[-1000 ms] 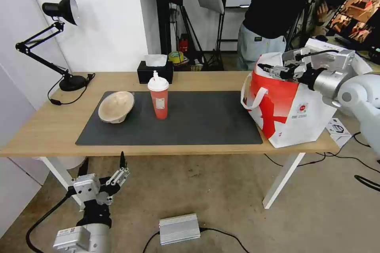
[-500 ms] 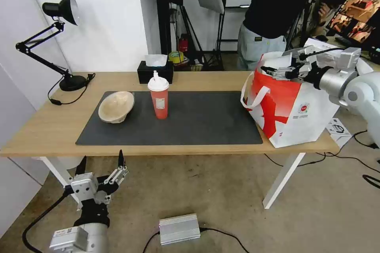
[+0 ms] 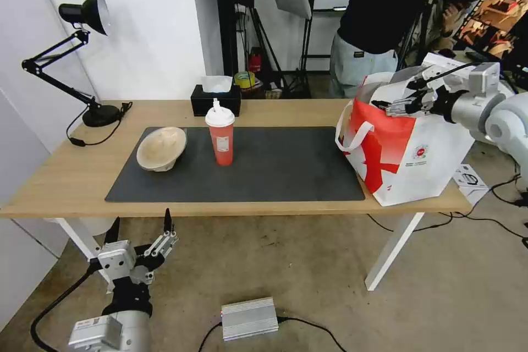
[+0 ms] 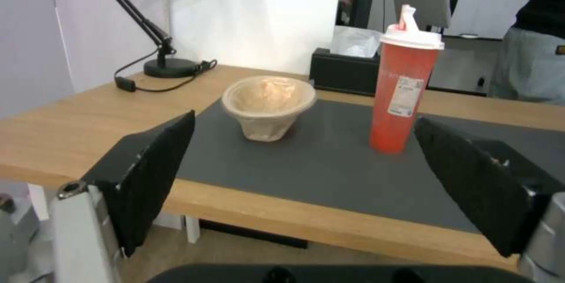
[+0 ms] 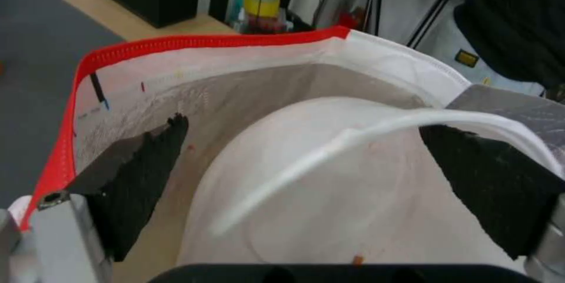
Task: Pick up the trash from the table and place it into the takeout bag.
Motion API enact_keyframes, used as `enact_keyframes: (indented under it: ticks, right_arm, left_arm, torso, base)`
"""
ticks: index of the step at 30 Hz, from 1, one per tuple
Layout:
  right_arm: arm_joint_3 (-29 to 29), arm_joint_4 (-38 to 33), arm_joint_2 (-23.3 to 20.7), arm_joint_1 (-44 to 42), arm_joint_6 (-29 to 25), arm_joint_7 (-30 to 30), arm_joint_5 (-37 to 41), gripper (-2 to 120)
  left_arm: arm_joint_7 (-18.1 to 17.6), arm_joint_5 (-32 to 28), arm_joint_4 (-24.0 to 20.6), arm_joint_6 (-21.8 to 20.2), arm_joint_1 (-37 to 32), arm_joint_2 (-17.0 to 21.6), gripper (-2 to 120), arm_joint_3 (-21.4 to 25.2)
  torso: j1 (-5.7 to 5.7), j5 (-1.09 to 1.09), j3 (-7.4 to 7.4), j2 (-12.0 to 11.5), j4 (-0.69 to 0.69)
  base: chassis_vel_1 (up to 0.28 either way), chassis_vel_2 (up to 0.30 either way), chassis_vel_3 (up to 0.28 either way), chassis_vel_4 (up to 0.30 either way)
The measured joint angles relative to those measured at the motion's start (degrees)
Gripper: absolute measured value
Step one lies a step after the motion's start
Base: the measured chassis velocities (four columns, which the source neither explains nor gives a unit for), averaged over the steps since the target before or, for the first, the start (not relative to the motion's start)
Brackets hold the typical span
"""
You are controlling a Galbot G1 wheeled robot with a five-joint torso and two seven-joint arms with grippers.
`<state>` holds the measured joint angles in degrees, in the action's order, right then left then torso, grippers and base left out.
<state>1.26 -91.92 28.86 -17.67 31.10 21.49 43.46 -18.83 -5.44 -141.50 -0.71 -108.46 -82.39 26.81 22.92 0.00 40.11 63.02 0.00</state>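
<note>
The right gripper (image 3: 397,103) hung over the open top of the takeout bag (image 3: 410,159), at the right end of the table (image 3: 66,176). Its fingers were spread wide and held nothing. Just below them, inside the bag, lay the white round bowl (image 5: 329,186).

Two pieces of trash were not yet in the bag. The tall red drink cup (image 3: 220,135) stood straight up on the dark grey mat (image 3: 286,168). The beige pulp bowl (image 3: 161,147) stood upright at the cup's 9 o'clock, close by.

The left gripper (image 3: 140,234) waited in front of the table's front edge. It was wide open and empty too. The pulp bowl sat at its 12 o'clock, the cup at 1 o'clock. I think this arm was much nearer to both.
</note>
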Motion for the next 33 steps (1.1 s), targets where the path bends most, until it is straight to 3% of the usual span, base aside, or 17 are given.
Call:
enact_keyframes:
  ticks: [13,25,30,33]
  right_arm:
    - [-4.82,-0.32,-0.84,4.90,3.21,-0.86,-0.28,100]
    - [-4.63,-0.60,-0.58,4.77,3.47,-1.72,0.10,100]
    - [-2.84,-2.02,-0.07,2.25,-1.32,-7.67,5.95,100]
    - [0.01,-5.30,0.47,-1.80,-7.95,-12.58,10.72,100]
  left_arm:
    - [-0.03,0.15,0.08,0.17,-0.02,-0.25,100,0.03]
    - [-0.07,0.18,0.04,0.21,0.10,-0.32,100,0.22]
    - [-0.09,0.23,-0.07,0.22,0.12,-0.37,100,0.29]
    - [-0.10,0.18,-0.20,0.24,0.11,-0.28,100,0.41]
  torso:
    - [0.00,0.00,0.00,0.00,0.00]
    - [0.00,0.00,0.00,0.00,0.00]
    - [0.00,0.00,0.00,0.00,0.00]
    - [0.00,0.00,0.00,0.00,0.00]
  base:
    - [0.000,0.000,0.000,0.000]
    - [0.000,0.000,0.000,0.000]
    - [0.000,0.000,0.000,0.000]
    - [0.000,0.000,0.000,0.000]
